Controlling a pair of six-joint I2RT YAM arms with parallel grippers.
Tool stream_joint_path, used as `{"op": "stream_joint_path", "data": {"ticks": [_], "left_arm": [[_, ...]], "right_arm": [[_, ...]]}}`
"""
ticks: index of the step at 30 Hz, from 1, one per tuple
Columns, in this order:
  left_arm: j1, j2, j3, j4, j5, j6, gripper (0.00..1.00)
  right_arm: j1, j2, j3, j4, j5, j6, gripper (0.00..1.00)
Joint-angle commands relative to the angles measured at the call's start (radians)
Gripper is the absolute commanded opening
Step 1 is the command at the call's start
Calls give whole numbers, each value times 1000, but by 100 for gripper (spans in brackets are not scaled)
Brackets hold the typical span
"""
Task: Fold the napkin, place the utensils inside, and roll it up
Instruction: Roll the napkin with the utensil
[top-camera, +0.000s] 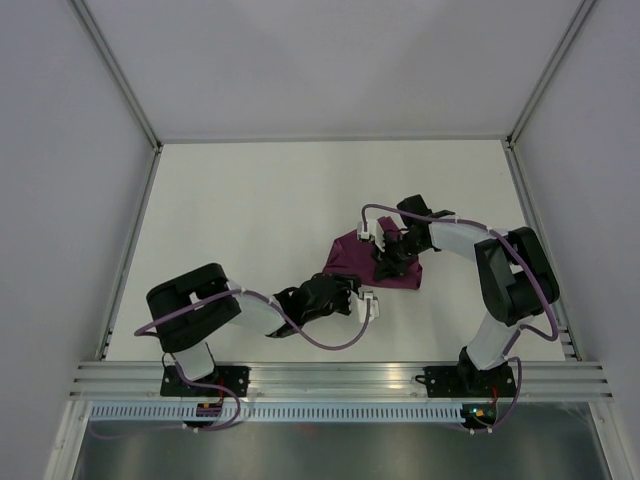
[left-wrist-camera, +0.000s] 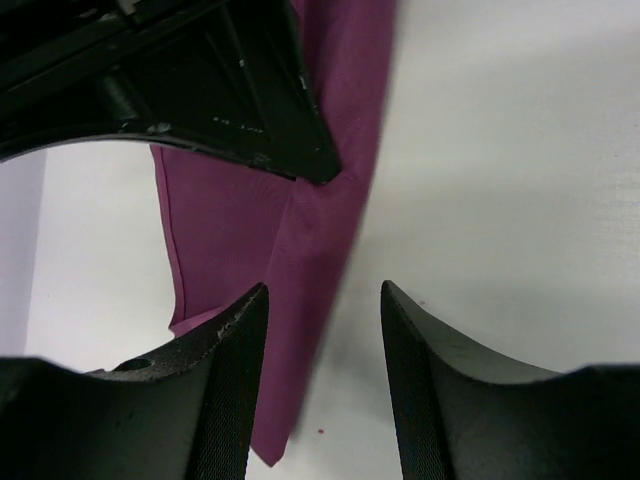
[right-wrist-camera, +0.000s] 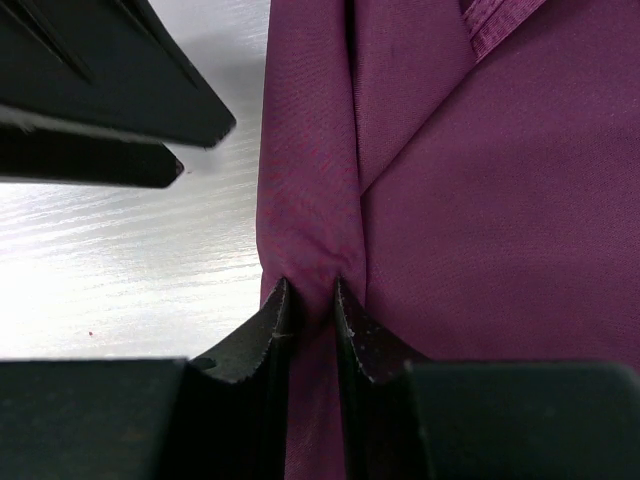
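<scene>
The napkin (top-camera: 348, 258), a deep magenta-purple cloth with a slight sheen, lies folded into a compact, layered, roughly triangular bundle on the counter (top-camera: 250, 200), just right of centre. A hemmed corner overlaps on top. The right claw (right-wrist-camera: 312, 288) pinches one folded edge.

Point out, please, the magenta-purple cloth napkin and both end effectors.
Magenta-purple cloth napkin (top-camera: 345, 258): top view, left part.
Left end effector (left-wrist-camera: 323, 290): left wrist view, between fingertips.
Right end effector (right-wrist-camera: 311, 290): right wrist view, between fingertips.
</scene>
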Motion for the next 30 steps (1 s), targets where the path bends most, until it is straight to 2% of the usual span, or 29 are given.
{"op": "stream_joint_path", "data": {"ticks": [1, 23, 28, 30], "left_arm": [[-13, 49, 63, 69, -7, 98, 55], [-13, 221, 172, -35, 32, 207, 53], [-13, 235, 202, -124, 42, 218, 44], [-10, 237, 218, -153, 48, 224, 36]], "right_arm": [[-11, 60, -28, -67, 94, -58, 1], [-18, 66, -24, -68, 97, -52, 0], [-19, 67, -22, -73, 92, -57, 0], [-21, 66, -22, -74, 91, -57, 0]]}}
